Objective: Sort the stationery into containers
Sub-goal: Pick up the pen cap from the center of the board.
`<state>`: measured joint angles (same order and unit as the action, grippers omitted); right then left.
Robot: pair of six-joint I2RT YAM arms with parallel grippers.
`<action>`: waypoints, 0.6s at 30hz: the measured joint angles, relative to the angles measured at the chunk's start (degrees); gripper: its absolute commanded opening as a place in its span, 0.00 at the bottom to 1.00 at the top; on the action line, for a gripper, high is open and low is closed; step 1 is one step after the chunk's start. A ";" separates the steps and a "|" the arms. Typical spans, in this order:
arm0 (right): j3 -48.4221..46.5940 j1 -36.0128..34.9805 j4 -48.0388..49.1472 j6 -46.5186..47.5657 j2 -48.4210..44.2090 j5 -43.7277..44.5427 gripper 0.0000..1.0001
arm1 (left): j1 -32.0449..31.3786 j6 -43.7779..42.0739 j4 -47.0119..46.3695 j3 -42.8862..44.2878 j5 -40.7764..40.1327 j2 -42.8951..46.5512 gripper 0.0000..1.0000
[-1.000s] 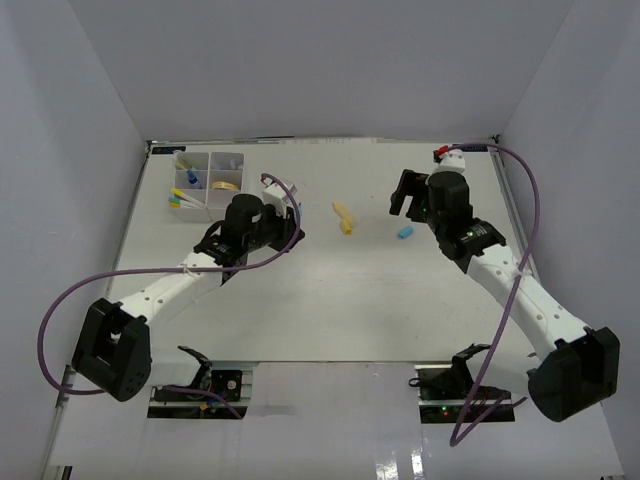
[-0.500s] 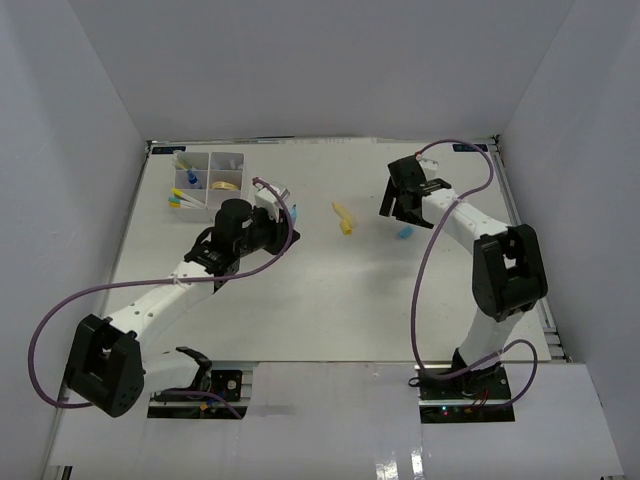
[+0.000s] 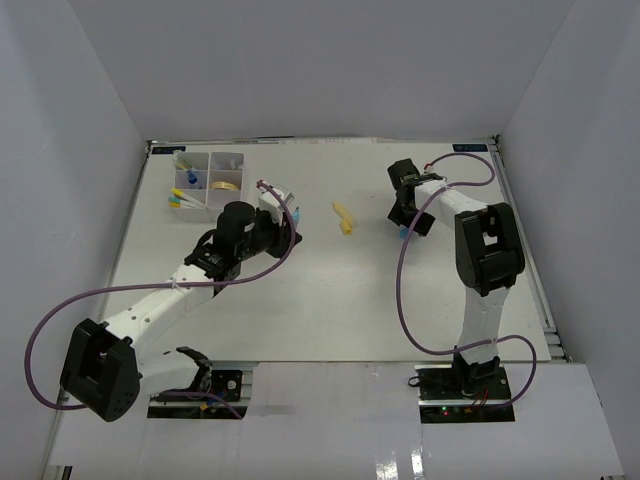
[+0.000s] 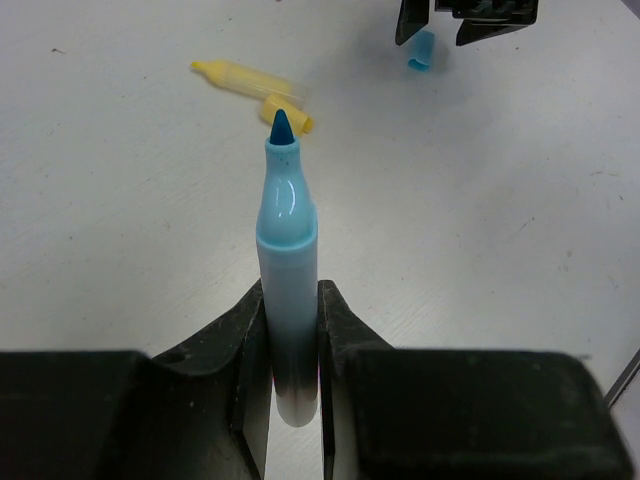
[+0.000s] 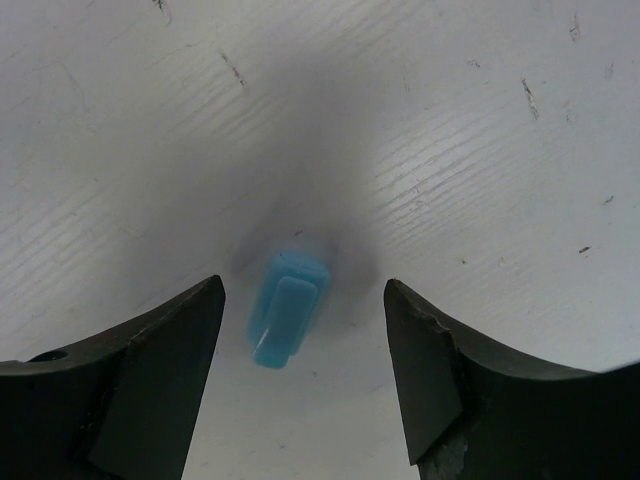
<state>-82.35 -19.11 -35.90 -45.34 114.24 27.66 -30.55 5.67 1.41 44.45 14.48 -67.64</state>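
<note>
A light blue marker, uncapped, is clamped between the jaws of the left arm, beside the white organizer tray at the desk's far left; a light blue cap on the desk is straddled, untouched, by the parted jaws of the right arm, with a yellow marker lying between

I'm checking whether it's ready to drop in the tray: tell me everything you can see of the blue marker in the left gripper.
The marker is a light blue, glossy plastic barrel narrowing at a shoulder to a darker blue tip, uncapped. The left gripper is shut on its lower barrel, black fingers pressing each side. It points away from the wrist, toward the yellow marker lying on the table, and seems to touch nothing but the fingers.
</note>
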 measured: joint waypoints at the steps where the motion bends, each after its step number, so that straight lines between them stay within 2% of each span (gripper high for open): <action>1: -0.07 0.15 -0.07 -0.66 0.28 -0.11 0.70 | -0.11 -0.11 0.07 0.00 -0.07 0.02 0.00; 12: -0.07 0.90 -0.17 -4.74 1.42 -1.46 0.59 | -0.31 -0.33 0.20 0.00 -0.17 0.50 0.00; 18: 0.02 1.16 -0.02 -5.86 1.42 -2.36 0.50 | -0.33 -0.33 0.35 0.00 -0.15 0.55 0.00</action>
<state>-82.32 -17.96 -35.92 -51.20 115.66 25.30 -30.87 5.34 1.76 44.45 14.33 -67.09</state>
